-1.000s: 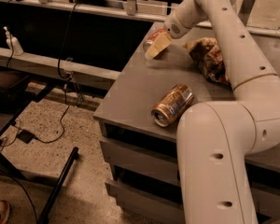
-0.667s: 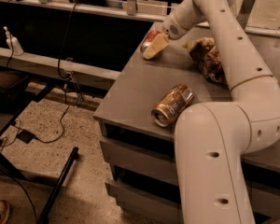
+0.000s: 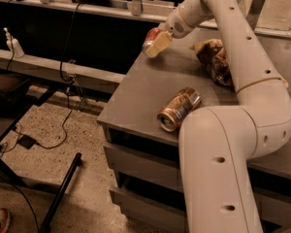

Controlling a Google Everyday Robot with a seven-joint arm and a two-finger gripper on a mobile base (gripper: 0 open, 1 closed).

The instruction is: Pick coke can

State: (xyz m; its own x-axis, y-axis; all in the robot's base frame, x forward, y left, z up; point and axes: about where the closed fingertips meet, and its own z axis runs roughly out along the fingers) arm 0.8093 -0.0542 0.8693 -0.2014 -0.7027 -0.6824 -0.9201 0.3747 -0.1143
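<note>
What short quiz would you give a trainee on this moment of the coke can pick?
1. True or false: the gold-bronze can lies on its side near the front edge of the table.
2. Where is the tool? A: over the gold-bronze can. B: at the coke can, by the table's far left corner. C: down by the floor.
3. Short answer: what third item lies on the table besides the two cans?

Key: 1 true. 2 B. 3 a crumpled brown bag, next to the arm.
</note>
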